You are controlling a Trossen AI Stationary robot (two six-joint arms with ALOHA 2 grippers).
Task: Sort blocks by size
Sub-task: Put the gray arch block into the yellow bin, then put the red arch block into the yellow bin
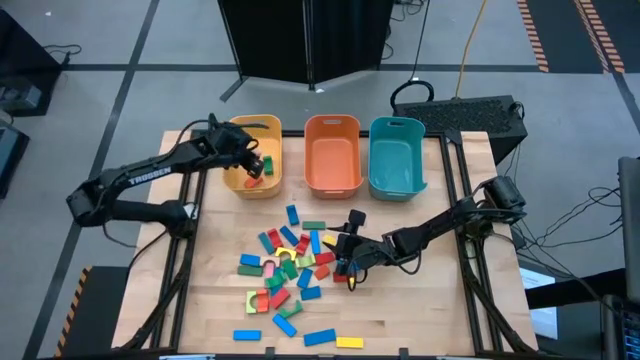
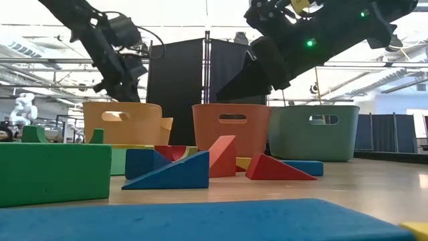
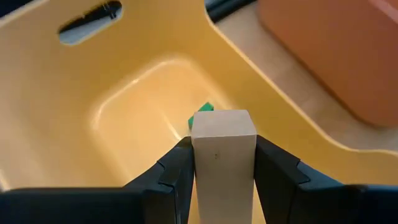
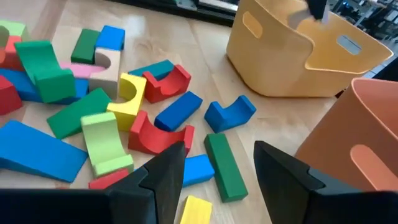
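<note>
My left gripper [image 1: 256, 160] hangs over the inside of the yellow bin [image 1: 262, 128], shut on a pale, unpainted wooden block [image 3: 222, 140]. A small green block [image 3: 202, 113] lies on the bin's floor below it, and a red one [image 1: 252, 183] lies nearer the bin's front wall. The remaining blocks [image 1: 290, 265] lie in a loose pile on the table's middle. My right gripper [image 1: 348, 265] stands open over the pile's right edge. A blue block [image 4: 198, 169] and a green bar [image 4: 224, 165] lie on the table below its gap. My left gripper pinches the pale block by its two opposite sides [image 3: 202, 168] between its two fingers. The fingers slant down into the bin from the table's left. The block's free end sticks out past the fingertips and is lifted clear of the bin's floor.
An orange bin [image 1: 332, 150] and a teal bin [image 1: 397, 155] stand in a row to the right of the yellow one, along the table's far edge. Stray blue and yellow blocks [image 1: 320, 337] lie near the front edge. Bare wood shows on the table's right side.
</note>
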